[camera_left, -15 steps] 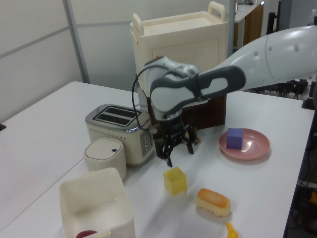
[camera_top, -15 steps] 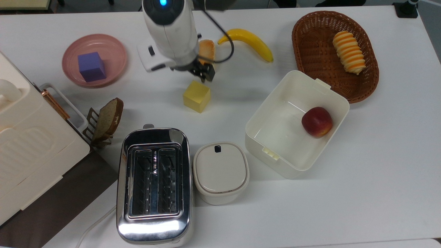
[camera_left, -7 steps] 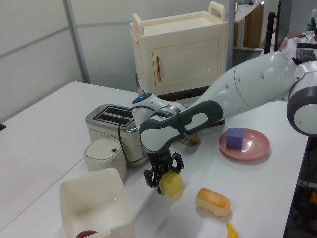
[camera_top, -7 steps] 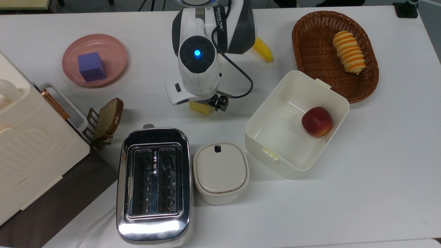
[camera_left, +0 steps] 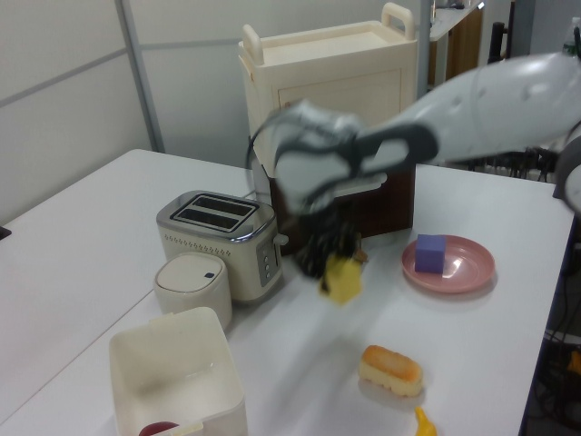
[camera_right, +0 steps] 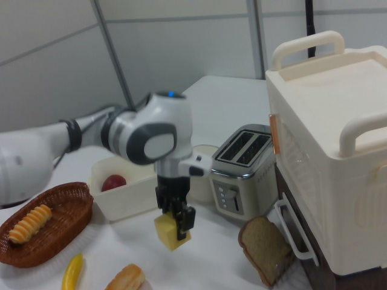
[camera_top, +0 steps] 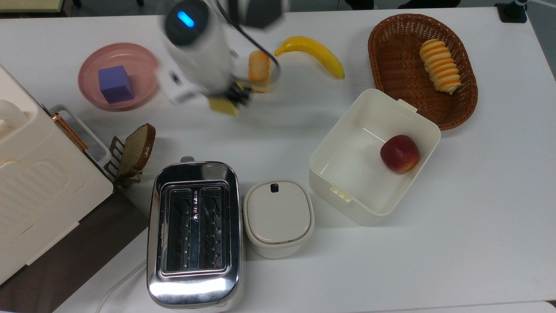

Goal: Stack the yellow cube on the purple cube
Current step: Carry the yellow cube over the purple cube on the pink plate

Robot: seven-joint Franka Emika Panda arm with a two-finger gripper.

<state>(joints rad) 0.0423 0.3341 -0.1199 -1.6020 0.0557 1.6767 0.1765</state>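
The claw [camera_right: 175, 225] is clamped on the pale-yellow matte cube [camera_right: 170, 232], its fingers closed against the block's sides, and holds it clear above the white surface [camera_top: 434, 243]. Half a second ago the cube sat low in front of the chrome two-slot toaster [camera_top: 194, 232], with the claw around it; now it is lifted and has travelled toward the top view's upper left, beside the orange-topped bread roll [camera_top: 259, 67]. In the left view the cube [camera_left: 342, 279] hangs between the toaster [camera_left: 218, 241] and the round pink plate [camera_left: 472, 274]. The blue-violet matte cube [camera_top: 115, 84] rests on that plate [camera_top: 139, 58], unmoved, well apart from the carried block [camera_top: 223, 105]. The yellow banana [camera_top: 313, 53], partly hidden by the arm in the top view before, shows whole there again.
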